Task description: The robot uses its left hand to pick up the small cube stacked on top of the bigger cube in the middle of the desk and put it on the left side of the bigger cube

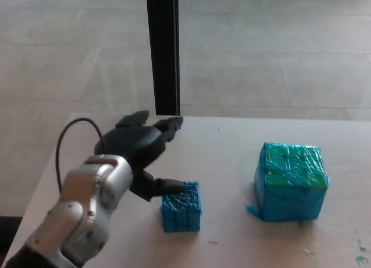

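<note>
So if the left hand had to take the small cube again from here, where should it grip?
Probably across the small cube's front and back faces, coming from the left. It sits flat and upright on the desk, clear of the bigger cube, and the open left hand is beside it.

Lighting — even, soft daylight, bright throughout; the pale floor point(278, 53) at twelve o'clock reads slightly washed. Shadows: faint, short, close under the big cube point(291, 181) and the small cube point(182, 207) on the desk point(232, 146). Glare: mild sheen on the big cube's plastic wrap and on the silver forearm point(81, 216). Focus — generally sharp; left hand point(139, 146) slightly soft at its fingertips. Edge distortion: slight.
</note>
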Motion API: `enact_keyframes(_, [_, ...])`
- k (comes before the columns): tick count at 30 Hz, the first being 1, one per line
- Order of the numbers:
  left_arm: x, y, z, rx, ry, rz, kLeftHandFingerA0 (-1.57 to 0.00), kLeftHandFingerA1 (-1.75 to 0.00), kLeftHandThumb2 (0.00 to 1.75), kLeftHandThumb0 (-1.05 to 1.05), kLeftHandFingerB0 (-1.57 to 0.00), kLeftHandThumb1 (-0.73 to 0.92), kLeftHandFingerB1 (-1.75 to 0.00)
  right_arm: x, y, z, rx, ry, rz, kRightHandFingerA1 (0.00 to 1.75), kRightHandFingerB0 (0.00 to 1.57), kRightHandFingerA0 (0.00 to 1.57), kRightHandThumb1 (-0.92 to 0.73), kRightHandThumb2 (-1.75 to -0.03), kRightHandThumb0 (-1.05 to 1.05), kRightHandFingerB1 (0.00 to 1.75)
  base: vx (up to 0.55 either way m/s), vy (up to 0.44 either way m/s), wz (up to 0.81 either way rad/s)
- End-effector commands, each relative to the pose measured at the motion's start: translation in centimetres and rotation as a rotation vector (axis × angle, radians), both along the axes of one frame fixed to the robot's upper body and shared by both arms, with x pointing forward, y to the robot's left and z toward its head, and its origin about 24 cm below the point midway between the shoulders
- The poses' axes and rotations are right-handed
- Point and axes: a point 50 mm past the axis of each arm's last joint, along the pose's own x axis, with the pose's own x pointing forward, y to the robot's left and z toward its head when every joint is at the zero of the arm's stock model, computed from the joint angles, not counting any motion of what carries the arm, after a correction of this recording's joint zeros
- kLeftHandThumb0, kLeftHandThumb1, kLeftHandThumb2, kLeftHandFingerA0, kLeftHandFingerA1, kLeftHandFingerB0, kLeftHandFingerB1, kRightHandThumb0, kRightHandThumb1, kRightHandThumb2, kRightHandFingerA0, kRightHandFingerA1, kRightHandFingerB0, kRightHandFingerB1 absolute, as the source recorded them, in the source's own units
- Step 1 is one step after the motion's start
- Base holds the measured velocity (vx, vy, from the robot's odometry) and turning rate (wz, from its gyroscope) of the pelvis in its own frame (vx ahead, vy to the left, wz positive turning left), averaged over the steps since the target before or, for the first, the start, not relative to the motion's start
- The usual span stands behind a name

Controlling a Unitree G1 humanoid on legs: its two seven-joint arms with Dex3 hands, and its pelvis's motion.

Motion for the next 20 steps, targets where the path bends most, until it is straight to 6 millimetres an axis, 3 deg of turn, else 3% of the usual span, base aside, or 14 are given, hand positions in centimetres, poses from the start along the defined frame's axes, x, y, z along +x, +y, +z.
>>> enact_keyframes(1, [-1.2,5.3,2.0,-0.117,-0.040,0.114,0.00,-0.19,1.11,-1.05,0.00,0.58,-0.02,-0.8,-0.7,0.1,-0.007,0.022,-0.006,0.89,0.80,0.96,-0.28,-0.91,-0.44,0.66,0.00,0.000,0.00])
enact_keyframes(3, [-2.3,8.7,2.8,-0.143,-0.090,0.200,0.00,-0.30,1.10,-1.05,0.00,0.60,0.00,-1.0,-0.9,0.1,0.002,0.023,-0.011,0.90,0.82,0.97,-0.26,-0.90,-0.46,0.66,0.00,0.000,0.00])
enact_keyframes(4, [-2.3,8.7,2.8,-0.144,-0.090,0.198,0.00,-0.30,1.10,-1.05,0.00,0.60,0.00,-1.0,-0.9,0.1,0.002,0.023,-0.011,0.90,0.82,0.97,-0.26,-0.90,-0.46,0.66,0.00,0.000,0.00])
enact_keyframes(7, [-4.9,14.1,3.2,-0.256,-0.112,0.358,-0.01,-0.30,1.08,-1.05,0.00,0.63,-0.05,-1.1,-0.9,0.1,0.004,0.018,-0.005,0.88,0.80,0.94,-0.27,-0.90,-0.44,0.65,0.00,0.000,0.00])
enact_keyframes(8, [-5.7,15.8,2.9,-0.239,-0.111,0.401,-0.01,-0.32,1.08,-1.05,0.00,0.65,0.00,-1.2,-0.9,0.0,0.003,0.020,-0.014,0.91,0.74,0.89,-0.27,-0.97,-0.42,0.76,0.00,0.000,0.00])
enact_keyframes(10, [-6.3,16.8,2.6,-0.246,-0.111,0.425,0.00,-0.40,1.06,-0.94,0.00,0.62,-0.06,-1.2,-0.9,0.0,0.001,0.024,-0.012,0.88,0.80,0.92,-0.28,-0.90,-0.45,0.65,0.00,0.000,0.00])
enact_keyframes(12, [-9.3,21.7,0.3,-0.341,-0.090,0.623,-0.07,-0.48,1.01,-0.91,-0.09,0.61,-0.11,-1.1,-1.0,0.0,-0.006,0.038,-0.023,0.88,0.81,0.93,-0.29,-0.89,-0.44,0.65,0.00,0.000,0.00])
enact_keyframes(14, [-11.2,24.0,-1.1,-0.357,-0.093,0.726,-0.13,-0.52,1.06,-0.89,0.00,0.59,-0.15,-1.1,-1.0,0.0,-0.008,0.039,-0.019,0.89,0.80,0.94,-0.29,-0.89,-0.42,0.65,0.00,0.000,0.00])
enact_keyframes(15, [-13.1,26.0,-2.4,-0.401,-0.095,0.834,-0.06,-0.49,1.07,-0.90,0.00,0.61,-0.15,-1.1,-1.0,0.0,-0.005,0.040,-0.022,0.90,0.80,0.96,-0.29,-0.89,-0.42,0.65,0.00,0.000,0.00])
enact_keyframes(16, [-13.7,26.6,-2.8,-0.412,-0.095,0.864,-0.06,-0.49,1.07,-0.90,0.00,0.61,-0.15,-1.1,-1.0,0.0,-0.005,0.039,-0.024,0.90,0.80,0.96,-0.29,-0.89,-0.42,0.65,0.00,0.000,0.00])
enact_keyframes(17, [-14.7,27.5,-3.6,-0.412,-0.108,0.908,-0.15,-0.48,0.79,-0.99,-0.05,0.68,-0.19,-1.1,-1.0,0.0,-0.004,0.040,-0.031,0.93,0.74,0.93,-0.27,-0.97,-0.40,0.77,0.00,0.000,0.00])
enact_keyframes(18, [-16.1,28.7,-4.7,-0.406,-0.128,0.966,-0.15,-0.48,0.79,-0.99,-0.05,0.68,-0.19,-1.1,-1.1,0.0,-0.002,0.041,-0.040,0.93,0.74,0.93,-0.27,-0.97,-0.40,0.77,0.00,0.000,0.00])
enact_keyframes(19, [-17.8,29.7,-6.0,-0.414,-0.104,1.049,-0.13,-0.54,1.06,-0.95,-0.04,0.64,-0.15,-1.1,-1.1,0.0,-0.002,0.039,-0.050,0.93,0.74,0.93,-0.27,-0.96,-0.40,0.77,0.00,0.000,0.00])
enact_keyframes(20, [-17.8,29.7,-6.0,-0.414,-0.104,1.049,-0.13,-0.54,1.06,-0.95,-0.04,0.64,-0.15,-1.1,-1.1,0.0,-0.002,0.039,-0.050,0.93,0.74,0.93,-0.27,-0.96,-0.40,0.77,0.00,0.000,0.00])
